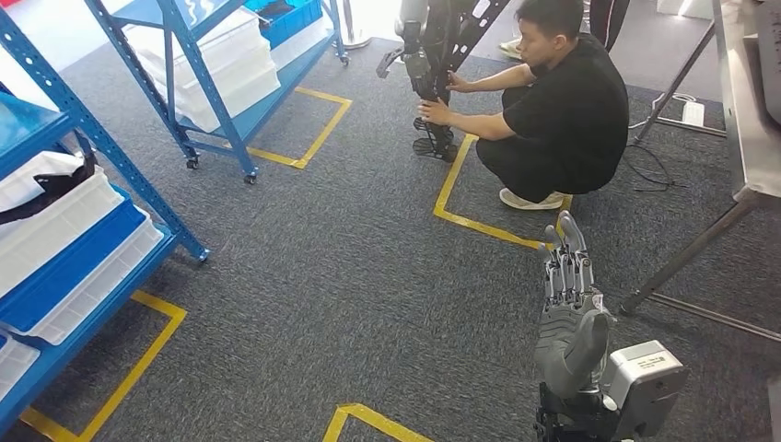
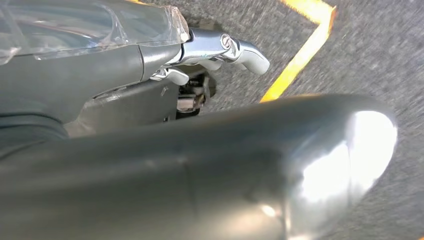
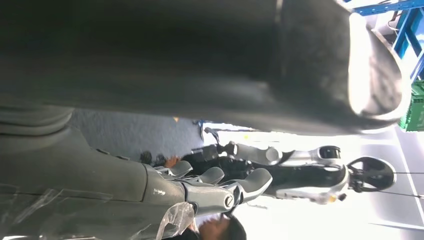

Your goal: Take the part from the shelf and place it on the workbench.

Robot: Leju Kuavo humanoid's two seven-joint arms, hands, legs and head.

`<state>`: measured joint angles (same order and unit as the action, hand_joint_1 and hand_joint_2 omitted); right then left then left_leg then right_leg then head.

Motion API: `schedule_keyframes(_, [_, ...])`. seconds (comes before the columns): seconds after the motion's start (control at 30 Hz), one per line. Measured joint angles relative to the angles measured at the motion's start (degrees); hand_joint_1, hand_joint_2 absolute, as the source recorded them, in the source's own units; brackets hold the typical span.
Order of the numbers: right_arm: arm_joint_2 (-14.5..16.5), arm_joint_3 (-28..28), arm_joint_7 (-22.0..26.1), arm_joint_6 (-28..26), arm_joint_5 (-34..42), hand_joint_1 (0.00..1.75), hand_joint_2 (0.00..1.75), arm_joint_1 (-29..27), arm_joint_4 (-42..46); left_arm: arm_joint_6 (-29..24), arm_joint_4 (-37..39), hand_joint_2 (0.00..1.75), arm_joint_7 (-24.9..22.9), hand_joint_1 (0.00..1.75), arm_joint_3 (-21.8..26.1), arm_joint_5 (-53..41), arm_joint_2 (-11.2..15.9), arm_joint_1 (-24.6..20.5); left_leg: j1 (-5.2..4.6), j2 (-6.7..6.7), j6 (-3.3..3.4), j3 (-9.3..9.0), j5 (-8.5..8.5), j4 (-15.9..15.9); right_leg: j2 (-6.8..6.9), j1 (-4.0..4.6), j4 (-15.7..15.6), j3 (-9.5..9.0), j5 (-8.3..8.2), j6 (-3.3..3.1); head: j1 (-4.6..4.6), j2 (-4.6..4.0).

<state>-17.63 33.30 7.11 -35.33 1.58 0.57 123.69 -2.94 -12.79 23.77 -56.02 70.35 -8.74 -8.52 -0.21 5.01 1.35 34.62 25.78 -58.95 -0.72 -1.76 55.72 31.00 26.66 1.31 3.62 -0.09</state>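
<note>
A blue-framed shelf (image 1: 101, 147) stands at the left, loaded with white and blue bins. A dark part (image 1: 53, 187) lies across the top of a white bin (image 1: 55, 226) on that shelf. The metal workbench (image 1: 744, 110) runs along the right edge. My right hand (image 1: 569, 304) is raised over the carpet at the lower right, fingers straight and apart, holding nothing; its fingers (image 3: 220, 187) show in the right wrist view. My left hand (image 2: 165, 115) hangs above the carpet, fingers (image 2: 227, 49) loose with nothing in them.
A person (image 1: 553, 101) crouches ahead, working on the legs of another robot (image 1: 431, 64). A second blue shelf on wheels (image 1: 216, 83) stands at the back left. Yellow tape (image 1: 313, 147) marks squares on the grey carpet. Workbench legs (image 1: 691, 253) slant down at the right.
</note>
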Motion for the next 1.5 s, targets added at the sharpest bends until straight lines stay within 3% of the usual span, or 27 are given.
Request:
schedule_keyframes(0.07, [0.0,0.2,-0.1,0.0,0.6,0.0,0.0,-0.2,-0.2,-0.1,0.0,0.0,0.1,0.0,0.0,0.0,0.0,0.0,0.12,-3.34,-0.62,4.18,3.59,-8.2,1.54,0.23,0.0,-0.2,0.27,-0.48,0.19,0.0])
schedule_keyframes(0.13, [-0.1,0.5,-0.4,0.2,1.4,0.0,0.0,-0.2,-0.7,-0.2,0.0,0.0,0.1,0.0,0.0,0.1,0.0,0.0,0.35,-4.3,-0.89,7.34,4.98,-13.7,3.19,0.4,0.0,-0.33,0.51,-0.61,0.19,0.0])
schedule_keyframes(0.17, [-0.1,0.8,-0.6,0.4,2.1,0.0,0.0,-0.2,-1.2,-0.2,0.0,0.0,0.0,0.0,0.0,0.1,0.0,0.0,0.39,-4.5,-0.86,7.21,4.11,-13.1,3.99,0.45,0.0,-0.46,0.65,-0.6,0.19,0.0])
schedule_keyframes(0.2, [-0.1,1.2,-0.8,0.7,2.9,0.0,0.0,-0.1,-1.8,-0.2,0.0,0.0,-0.2,0.0,0.0,0.1,0.0,0.0,0.37,-4.86,-0.7,5.73,2.35,-10.0,4.77,0.49,0.0,-0.67,0.82,-0.53,0.2,0.0])
schedule_keyframes(0.27, [0.0,2.5,-0.9,1.7,4.7,0.0,0.0,0.1,-3.7,-0.2,0.0,0.0,-0.7,0.0,0.0,-0.1,0.0,-0.1,-0.08,-7.25,0.03,1.21,-1.25,-1.1,6.17,0.68,0.0,-1.26,1.25,-0.23,0.19,0.0])
schedule_keyframes(0.33, [0.0,4.0,-0.8,3.0,6.7,0.0,0.0,0.4,-6.0,-0.2,0.0,0.0,-1.1,0.0,0.0,-0.3,-0.1,-0.2,-0.7,-8.96,0.75,-1.04,-2.62,3.6,7.29,0.81,-0.1,-1.74,1.66,0.28,0.19,0.0])
schedule_keyframes(0.43, [0.3,6.7,-0.8,5.5,9.9,0.0,0.0,1.3,-10.2,0.1,0.0,0.0,-1.3,0.0,-0.1,-0.7,-0.2,-0.2,-0.83,-7.11,1.42,-1.3,-2.92,4.6,8.57,0.78,-0.5,-2.57,2.14,1.13,0.15,0.0])
schedule_keyframes(0.5, [0.4,8.4,-0.7,7.3,11.7,0.0,0.0,1.8,-13.0,0.4,0.0,0.0,-1.4,0.0,-0.1,-1.1,-0.4,-0.2,-0.34,-5.57,1.95,-2.28,-3.54,5.7,5.92,0.69,1.8,-2.1,3.86,1.5,-0.02,0.0])
schedule_keyframes(0.57, [0.4,10.1,-0.7,9.7,13.7,0.0,0.0,2.2,-16.1,0.5,0.0,0.0,-1.7,0.0,-0.2,-1.4,-0.5,-0.4,-0.05,-4.05,2.29,-2.75,-3.78,6.0,2.22,0.53,8.9,1.29,7.19,1.63,-0.19,0.0])
schedule_keyframes(0.63, [0.4,12.1,-0.7,12.1,15.3,0.0,0.0,2.4,-19.6,0.6,0.0,0.0,-2.2,0.0,-0.2,-1.5,-0.6,-0.5,-0.07,-2.19,2.39,-2.8,-3.72,6.0,1.16,0.48,14.9,5.0,8.75,1.83,-0.23,0.0])
schedule_keyframes(0.67, [0.5,13.0,-0.6,12.9,15.7,0.0,0.0,2.5,-21.1,0.5,0.0,0.0,-2.4,0.0,-0.2,-1.5,-0.7,-0.5,-0.04,-1.19,2.33,-2.83,-3.67,5.9,1.08,0.42,15.0,5.62,7.83,1.93,-0.23,0.0])
schedule_keyframes(0.7, [0.6,13.8,-0.4,13.4,16.0,0.0,0.0,2.7,-22.5,0.5,0.0,0.0,-2.6,0.0,-0.2,-1.5,-0.7,-0.5,0.05,-0.2,2.2,-2.88,-3.58,5.8,0.89,0.29,12.7,5.07,5.79,2.04,-0.24,0.0])
schedule_keyframes(0.73, [0.6,14.4,-0.3,13.9,16.3,0.0,0.0,2.9,-23.7,0.5,0.0,0.0,-2.6,0.0,-0.2,-1.5,-0.7,-0.5,0.18,0.76,1.94,-2.91,-3.4,5.5,0.2,0.04,8.6,3.64,3.29,2.2,-0.25,0.0])
schedule_keyframes(0.8, [0.8,15.7,-0.5,15.6,16.9,0.0,0.0,3.5,-26.2,0.6,0.0,0.0,-2.9,0.0,-0.2,-1.8,-0.7,-0.6,0.25,2.3,1.19,-2.65,-2.91,4.8,-2.09,-0.21,2.1,1.04,0.3,2.29,-0.35,0.0])
schedule_keyframes(0.87, [1.4,17.5,-0.8,18.8,17.5,0.0,0.0,4.3,-29.5,0.6,0.0,0.0,-3.5,0.0,-0.5,-2.5,-0.7,-0.8,0.25,3.16,0.63,-2.18,-2.68,4.4,-3.04,0.01,0.7,0.45,0.14,1.62,-0.44,0.0])
schedule_keyframes(0.9, [1.9,18.6,-0.9,20.4,17.6,0.0,0.0,4.7,-31.7,0.6,0.0,0.0,-3.8,0.0,-0.8,-2.9,-0.7,-0.8,0.37,3.51,0.48,-1.99,-2.68,4.4,-2.4,0.11,0.6,0.47,0.02,1.02,-0.44,0.0])
schedule_keyframes(0.93, [2.4,19.8,-0.8,21.6,17.7,0.0,0.0,5.0,-34.1,0.7,0.0,0.0,-4.0,0.0,-1.0,-3.2,-0.7,-0.9,0.5,3.32,0.34,-1.85,-2.57,4.2,-1.78,0.23,0.6,0.43,-0.01,0.59,-0.4,0.0])
schedule_keyframes(1.0, [3.7,21.6,-0.4,22.6,18.0,0.0,0.0,5.3,-38.8,0.7,0.0,0.0,-4.3,0.0,-1.3,-3.5,-0.8,-1.1,0.48,0.56,-0.02,-0.55,-1.0,1.4,-0.32,0.37,0.5,0.34,-0.05,-0.2,-0.26,0.0])
schedule_keyframes(1.07, [4.7,23.0,0.1,22.8,18.7,0.0,0.0,5.4,-43.5,0.7,0.0,0.0,-4.4,0.0,-1.6,-3.5,-0.9,-1.3,0.33,-3.06,-0.39,3.14,2.56,-5.9,1.3,0.62,0.5,0.29,0.09,-0.69,-0.13,0.0])
schedule_keyframes(1.13, [5.4,24.0,-0.2,22.5,19.5,0.0,0.0,5.5,-48.3,0.7,0.0,0.0,-4.4,0.0,-1.8,-3.6,-1.0,-1.3,0.36,-4.2,-0.47,6.83,5.09,-13.0,3.13,0.93,0.5,0.26,0.29,-0.93,-0.12,0.0])
schedule_keyframes(1.17, [5.8,24.3,-0.5,22.2,19.9,0.0,0.0,5.5,-50.7,0.7,0.0,0.0,-4.4,0.0,-1.9,-3.6,-1.0,-1.3,0.33,-4.35,-0.33,7.31,4.94,-13.8,4.0,1.05,0.5,0.22,0.4,-0.99,-0.12,0.0])
schedule_keyframes(1.2, [6.4,24.6,-1.0,22.0,20.3,0.0,0.0,5.6,-53.4,0.7,0.0,0.0,-4.5,0.0,-2.0,-3.7,-1.0,-1.3,0.23,-4.57,-0.03,6.46,3.75,-12.0,4.84,1.15,0.5,0.13,0.51,-1.02,-0.12,0.0])
schedule_keyframes(1.23, [6.9,24.8,-1.4,21.8,20.6,0.0,0.0,5.7,-56.3,0.7,0.0,0.0,-4.5,0.0,-2.2,-3.8,-1.0,-1.4,0.01,-5.12,0.41,4.48,1.93,-8.2,5.62,1.24,0.5,-0.01,0.63,-1.01,-0.12,0.0])
schedule_keyframes(1.3, [8.1,25.4,-2.2,21.7,20.7,0.0,0.0,5.9,-62.4,0.8,0.0,0.0,-4.4,0.0,-2.4,-4.0,-1.0,-1.5,-0.87,-7.55,1.4,0.02,-1.15,0.5,6.94,1.37,0.4,-0.42,0.96,-0.77,-0.14,0.0])
schedule_keyframes(1.37, [9.1,26.2,-3.6,21.8,20.5,0.0,0.0,5.9,-68.4,0.8,0.0,0.0,-4.3,0.0,-2.5,-4.3,-1.1,-1.5,-1.57,-8.74,1.81,-1.7,-1.94,4.1,8.01,1.33,0.3,-0.84,1.34,-0.26,-0.15,0.0])
schedule_keyframes(1.43, [10.0,27.1,-6.2,21.9,20.3,0.0,0.0,5.8,-73.8,0.8,0.0,0.0,-4.3,0.0,-2.6,-4.4,-1.1,-1.5,-1.51,-7.39,1.92,-2.07,-2.17,4.6,9.07,1.23,0.0,-1.42,1.66,0.32,-0.15,0.0])
schedule_keyframes(1.5, [10.5,27.8,-9.1,21.7,20.0,0.0,0.0,5.5,-78.8,0.7,0.0,0.0,-4.3,0.0,-2.6,-4.4,-1.2,-1.5,-1.02,-5.9,2.16,-3.03,-2.76,5.6,6.88,1.09,1.3,-1.53,2.87,0.87,-0.17,0.0])
